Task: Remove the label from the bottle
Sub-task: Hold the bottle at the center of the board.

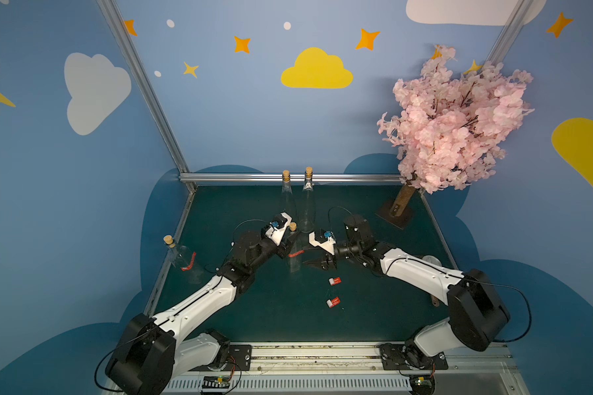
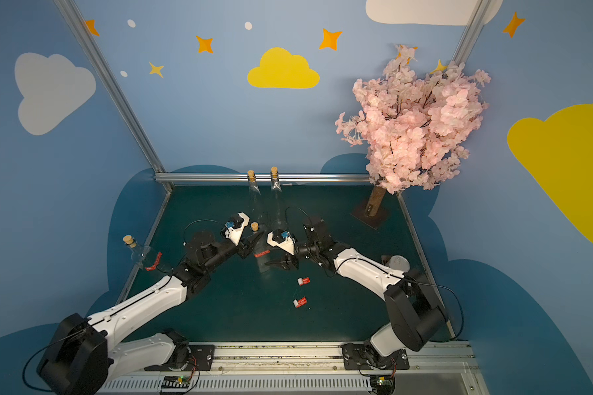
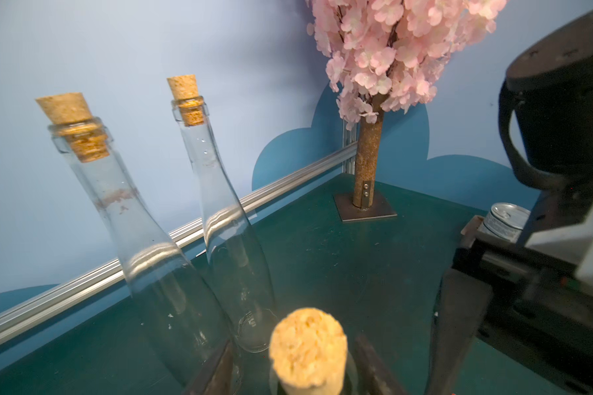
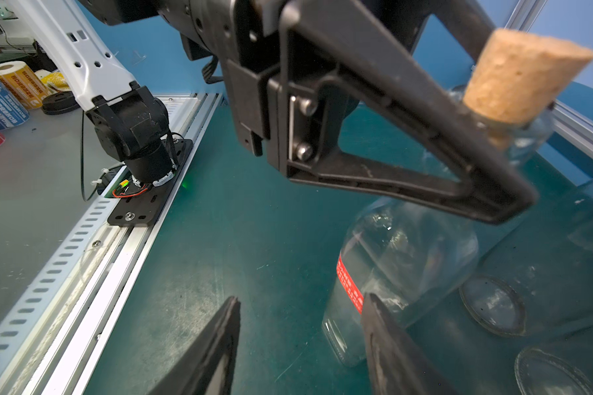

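Slick, stiff, breakable glass bottle (image 4: 408,253): left end effector (image 3: 305,372) straddles it up top, grip unclear; right end effector (image 4: 302,342), spread wide, should pinch thin label (image 4: 348,284) edge.

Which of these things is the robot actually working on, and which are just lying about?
In the job: middle bottle, its red label, left gripper, right gripper.
Lying about: two bare corked bottles, side bottle with label, two loose labels, blossom tree, tin can.
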Robot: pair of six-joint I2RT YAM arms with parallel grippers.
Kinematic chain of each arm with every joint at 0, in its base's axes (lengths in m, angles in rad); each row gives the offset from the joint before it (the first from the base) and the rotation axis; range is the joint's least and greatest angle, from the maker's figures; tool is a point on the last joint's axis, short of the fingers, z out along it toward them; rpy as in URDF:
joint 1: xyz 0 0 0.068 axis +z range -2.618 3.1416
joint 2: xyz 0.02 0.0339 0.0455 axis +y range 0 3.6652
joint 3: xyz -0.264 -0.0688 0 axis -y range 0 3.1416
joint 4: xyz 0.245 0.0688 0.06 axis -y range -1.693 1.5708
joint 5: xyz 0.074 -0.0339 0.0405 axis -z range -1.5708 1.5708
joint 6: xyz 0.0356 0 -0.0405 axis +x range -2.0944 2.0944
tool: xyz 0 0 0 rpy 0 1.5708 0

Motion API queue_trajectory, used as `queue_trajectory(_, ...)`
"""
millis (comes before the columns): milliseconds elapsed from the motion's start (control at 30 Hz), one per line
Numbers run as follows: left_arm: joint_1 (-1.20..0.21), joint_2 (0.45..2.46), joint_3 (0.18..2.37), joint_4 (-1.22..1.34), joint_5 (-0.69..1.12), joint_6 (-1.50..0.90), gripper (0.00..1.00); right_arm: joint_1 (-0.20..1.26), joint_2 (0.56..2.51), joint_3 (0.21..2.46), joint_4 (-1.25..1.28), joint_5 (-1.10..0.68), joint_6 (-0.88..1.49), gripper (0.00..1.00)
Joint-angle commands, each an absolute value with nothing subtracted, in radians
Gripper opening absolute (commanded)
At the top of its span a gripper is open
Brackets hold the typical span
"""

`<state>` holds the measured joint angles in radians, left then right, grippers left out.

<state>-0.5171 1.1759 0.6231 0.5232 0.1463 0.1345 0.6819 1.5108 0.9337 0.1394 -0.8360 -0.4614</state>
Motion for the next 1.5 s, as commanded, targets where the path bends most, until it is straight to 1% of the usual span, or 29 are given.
queue_trajectory(0, -0.512, 1.192, 0.607, 0.564, 0.249, 0.191, 0.5, 0.676, 1.523, 0.96, 0.118, -0.865, -0.469, 0.57)
queue_trajectory(200, -0.508, 1.21, 0.615, 0.566, 0.296, 0.193, 0.4, 0.675, 1.537, 0.971, 0.106, -0.879, -0.471, 0.56)
queue_trajectory(367, -0.508, 1.207, 0.622, 0.555, 0.289, 0.187, 0.28, 0.674, 1.545, 0.977, 0.1, -0.883, -0.473, 0.54)
queue_trajectory(467, -0.508, 1.199, 0.628, 0.542, 0.271, 0.167, 0.24, 0.672, 1.545, 0.977, 0.096, -0.878, -0.475, 0.53)
queue_trajectory(567, -0.51, 1.185, 0.641, 0.513, 0.24, 0.141, 0.16, 0.667, 1.537, 0.971, 0.095, -0.867, -0.471, 0.52)
queue_trajectory(733, -0.542, 1.156, 0.663, 0.461, 0.065, 0.083, 0.04, 0.654, 1.511, 0.955, 0.097, -0.861, -0.473, 0.51)
queue_trajectory(967, -0.604, 1.091, 0.689, 0.382, -0.229, -0.056, 0.03, 0.643, 1.509, 0.942, 0.121, -0.865, -0.463, 0.48)
queue_trajectory(1067, -0.631, 1.082, 0.715, 0.324, -0.316, -0.099, 0.03, 0.641, 1.52, 0.94, 0.133, -0.862, -0.456, 0.47)
queue_trajectory(1200, -0.649, 1.077, 0.714, 0.301, -0.357, -0.117, 0.03, 0.637, 1.538, 0.935, 0.167, -0.859, -0.442, 0.45)
queue_trajectory(1467, -0.656, 1.057, 0.667, 0.305, -0.36, -0.153, 0.03, 0.638, 1.619, 0.963, 0.218, -0.889, -0.414, 0.44)
